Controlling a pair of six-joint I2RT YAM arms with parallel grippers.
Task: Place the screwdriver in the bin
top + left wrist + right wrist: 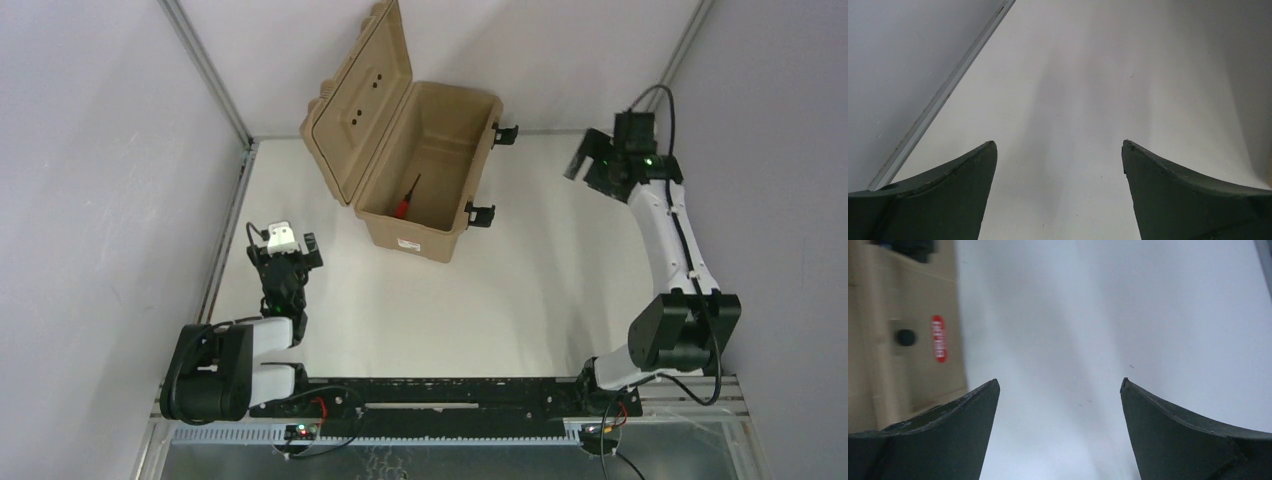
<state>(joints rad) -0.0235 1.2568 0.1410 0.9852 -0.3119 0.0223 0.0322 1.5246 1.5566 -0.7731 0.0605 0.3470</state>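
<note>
Evidently screwdriver [405,197] lies inside bin [385,228], near edge; left claw [1059,142], right claw [1059,382] wide, empty. Risk: careless right-arm swing clipping latch [482,214].

Top camera looks down over the table [530,280]; the low right wrist camera shares the bin [425,225].

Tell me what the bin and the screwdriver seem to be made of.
The bin: likely hard moulded plastic, matte tan, judging by its ribbed lid and uniform colour. The screwdriver: red handle, probably plastic; thin dark shaft, presumably metal, too small to confirm.
</note>
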